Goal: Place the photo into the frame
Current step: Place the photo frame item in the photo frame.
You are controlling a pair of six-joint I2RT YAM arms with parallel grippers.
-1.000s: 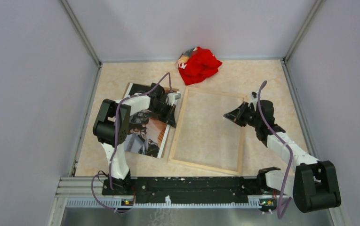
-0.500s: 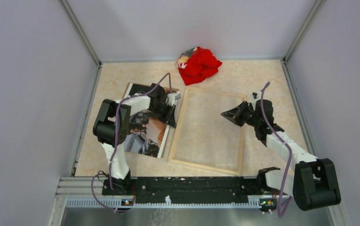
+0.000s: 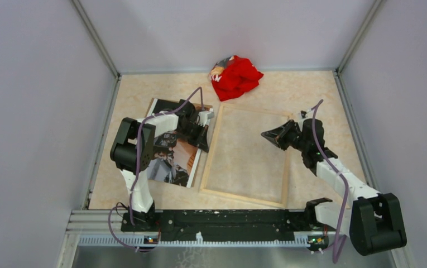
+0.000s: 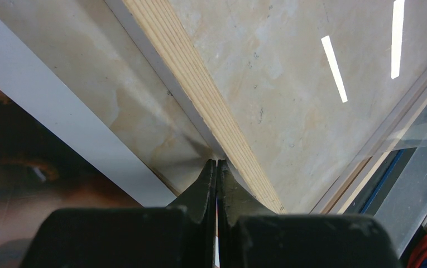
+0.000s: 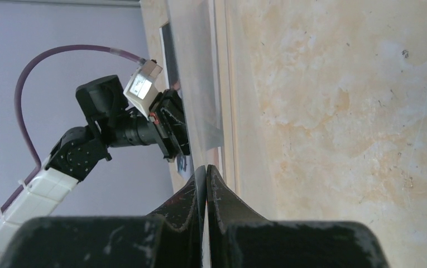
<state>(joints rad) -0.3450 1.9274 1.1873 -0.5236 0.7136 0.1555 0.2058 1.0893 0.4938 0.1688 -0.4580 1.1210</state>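
The frame (image 3: 210,162) lies flat mid-table, pale wood edges up, table showing through its clear pane. Left of it lies the photo (image 3: 169,162), picture side up, partly hidden under my left arm. My left gripper (image 3: 205,144) is shut and holds nothing. In the left wrist view its tips (image 4: 216,163) are down in the narrow strip of table between the photo's white border (image 4: 60,117) and the frame's wooden edge (image 4: 200,84). Over the right half of the pane my right gripper (image 3: 264,135) is shut, pointing left. A thin clear sheet shows between its tips (image 5: 206,167).
A crumpled red cloth (image 3: 235,75) lies at the back, just beyond the frame's far corner. Grey walls close in the table on the left, back and right. My left arm (image 5: 121,120) shows in the right wrist view.
My right gripper has turned a little over the frame. The left arm, photo and frame have not moved.
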